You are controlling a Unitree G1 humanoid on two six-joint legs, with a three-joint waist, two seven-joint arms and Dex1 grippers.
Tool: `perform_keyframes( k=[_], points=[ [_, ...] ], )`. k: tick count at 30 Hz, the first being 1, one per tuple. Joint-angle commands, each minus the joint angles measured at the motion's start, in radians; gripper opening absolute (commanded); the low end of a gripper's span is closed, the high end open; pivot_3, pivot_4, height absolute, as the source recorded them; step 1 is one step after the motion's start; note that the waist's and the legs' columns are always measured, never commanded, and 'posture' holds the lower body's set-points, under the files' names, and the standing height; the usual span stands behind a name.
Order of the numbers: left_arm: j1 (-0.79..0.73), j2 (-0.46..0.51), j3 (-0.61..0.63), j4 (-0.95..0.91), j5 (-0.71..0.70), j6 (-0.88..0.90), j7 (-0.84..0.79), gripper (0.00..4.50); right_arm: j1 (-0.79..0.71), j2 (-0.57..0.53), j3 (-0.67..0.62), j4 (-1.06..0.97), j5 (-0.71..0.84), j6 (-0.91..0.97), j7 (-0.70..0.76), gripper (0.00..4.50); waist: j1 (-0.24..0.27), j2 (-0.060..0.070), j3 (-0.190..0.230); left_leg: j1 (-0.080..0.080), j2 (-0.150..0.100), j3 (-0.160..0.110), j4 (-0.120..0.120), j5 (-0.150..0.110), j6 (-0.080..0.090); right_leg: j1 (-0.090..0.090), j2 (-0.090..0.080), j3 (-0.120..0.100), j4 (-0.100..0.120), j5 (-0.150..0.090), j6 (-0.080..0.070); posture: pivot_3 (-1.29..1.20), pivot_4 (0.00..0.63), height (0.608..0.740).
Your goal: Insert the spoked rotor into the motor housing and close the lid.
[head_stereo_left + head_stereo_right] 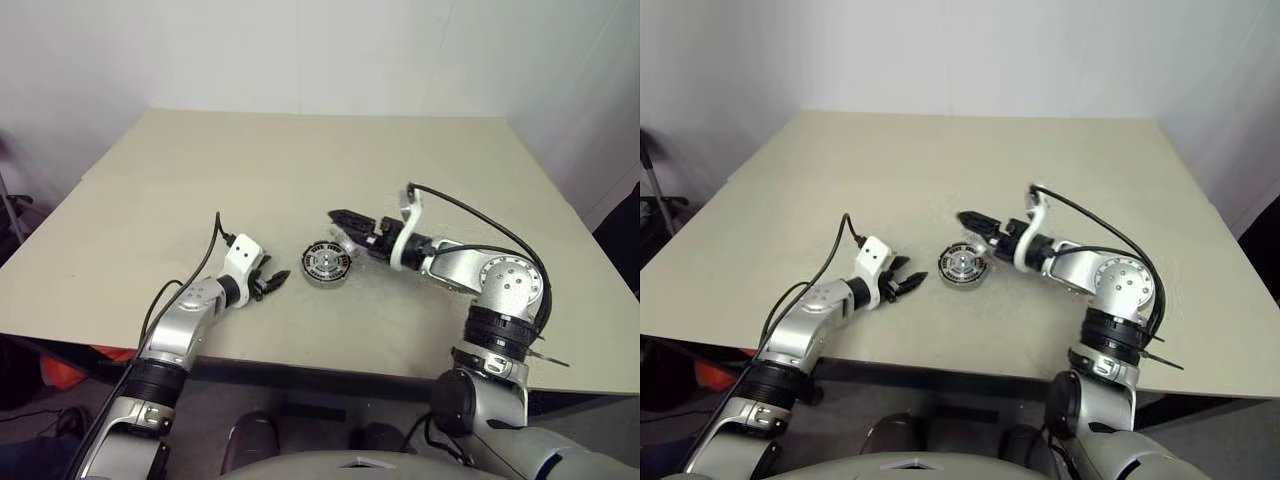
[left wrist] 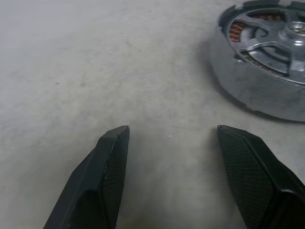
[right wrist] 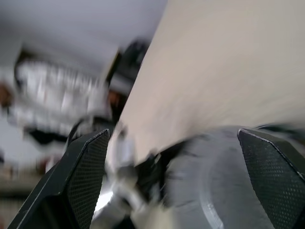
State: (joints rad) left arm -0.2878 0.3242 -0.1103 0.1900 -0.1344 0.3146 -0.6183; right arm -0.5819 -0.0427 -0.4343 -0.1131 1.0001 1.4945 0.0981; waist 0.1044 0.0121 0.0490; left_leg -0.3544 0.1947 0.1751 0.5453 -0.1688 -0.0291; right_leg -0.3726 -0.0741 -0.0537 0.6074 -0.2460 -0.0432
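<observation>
My beige tabletop (image 1: 300, 170) stretches toward twelve o'clock, meeting a white wall (image 1: 300, 50); something orange (image 1: 62, 370) sits beneath at eight.

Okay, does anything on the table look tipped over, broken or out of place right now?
Nothing stands out. The motor housing lies flat on the table with a spoked part seated over its copper coils. The left gripper is open beside it, and the right gripper is open just behind it, holding nothing.
</observation>
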Motion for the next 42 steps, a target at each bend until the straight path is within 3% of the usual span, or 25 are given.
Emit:
perform_keyframes(
  k=[1, 4, 7, 11, 16, 20, 27, 42],
  points=[
    [-0.008, 0.014, 0.018, -0.005, 0.005, -0.02, 0.004, 3.12, 0.007, -0.02, 0.031, -0.04, 0.01, -0.008, 0.019, 4.46, 0.003, 0.0, 0.0, 0.0, 0.0, 0.0, 0.0, 0.0, 0.0, 0.0, 0.0, 0.0, 0.0, 0.0, 0.0, 0.0, 0.0, 0.74],
    [0.001, 0.009, 0.013, -0.017, 0.004, -0.018, 0.01, 3.12, 0.012, -0.047, 0.064, -0.016, -0.035, -0.063, 0.037, 4.46, 0.006, 0.0, 0.0, 0.0, -0.001, 0.0, 0.0, 0.0, 0.0, 0.0, -0.001, 0.0, 0.0, 0.0, 0.001, 0.0, 0.0, 0.74],
    [0.014, 0.005, 0.011, -0.033, -0.005, -0.01, 0.004, 3.12, 0.047, -0.173, 0.218, -0.052, -0.141, -0.186, 0.157, 4.46, 0.012, 0.0, 0.0, 0.0, -0.001, 0.0, 0.0, 0.0, 0.0, 0.0, -0.001, 0.0, 0.0, 0.0, 0.002, 0.0, 0.0, 0.74],
    [0.01, 0.008, 0.014, -0.026, -0.005, -0.012, 0.003, 3.12, 0.113, -0.379, 0.515, -0.063, -0.462, -0.63, 0.363, 4.46, 0.022, -0.001, 0.0, 0.0, -0.001, -0.001, 0.0, 0.0, 0.0, 0.001, -0.001, 0.0, 0.0, -0.002, 0.011, 0.0, 0.0, 0.74],
    [-0.007, 0.019, 0.024, -0.016, -0.014, -0.009, -0.013, 3.12, 0.125, -0.397, 0.623, 0.006, -0.65, -1.007, 0.487, 4.46, 0.02, -0.001, 0.0, -0.001, -0.001, 0.0, 0.001, 0.0, 0.0, -0.001, -0.001, 0.0, 0.001, -0.002, 0.011, 0.0, 0.0, 0.74],
    [-0.026, 0.03, 0.037, 0.004, -0.021, -0.003, -0.024, 3.12, 0.135, -0.38, 0.651, -0.013, -0.657, -1.053, 0.567, 4.46, 0.02, -0.002, 0.001, -0.002, -0.001, -0.001, 0.003, -0.001, 0.002, 0.0, -0.001, 0.0, 0.001, 0.0, 0.001, 0.0, 0.0, 0.74],
    [-0.011, 0.049, 0.041, -0.05, -0.066, 0.03, -0.093, 3.12, 0.166, -0.37, 0.688, 0.03, -0.708, -1.062, 0.61, 4.46, 0.019, -0.002, 0.001, -0.009, 0.0, -0.001, 0.017, -0.007, 0.012, -0.001, -0.001, 0.0, 0.002, 0.001, 0.001, 0.0, 0.0, 0.74],
    [-0.027, 0.115, 0.055, -0.139, -0.14, 0.064, -0.208, 3.12, 0.187, -0.302, 0.71, 0.241, -0.827, -1.205, 0.645, 4.46, 0.015, -0.003, 0.001, -0.01, 0.001, -0.001, 0.022, -0.007, 0.012, -0.002, -0.001, 0.0, 0.006, 0.002, 0.002, 0.0, 0.0, 0.74]
  ],
)
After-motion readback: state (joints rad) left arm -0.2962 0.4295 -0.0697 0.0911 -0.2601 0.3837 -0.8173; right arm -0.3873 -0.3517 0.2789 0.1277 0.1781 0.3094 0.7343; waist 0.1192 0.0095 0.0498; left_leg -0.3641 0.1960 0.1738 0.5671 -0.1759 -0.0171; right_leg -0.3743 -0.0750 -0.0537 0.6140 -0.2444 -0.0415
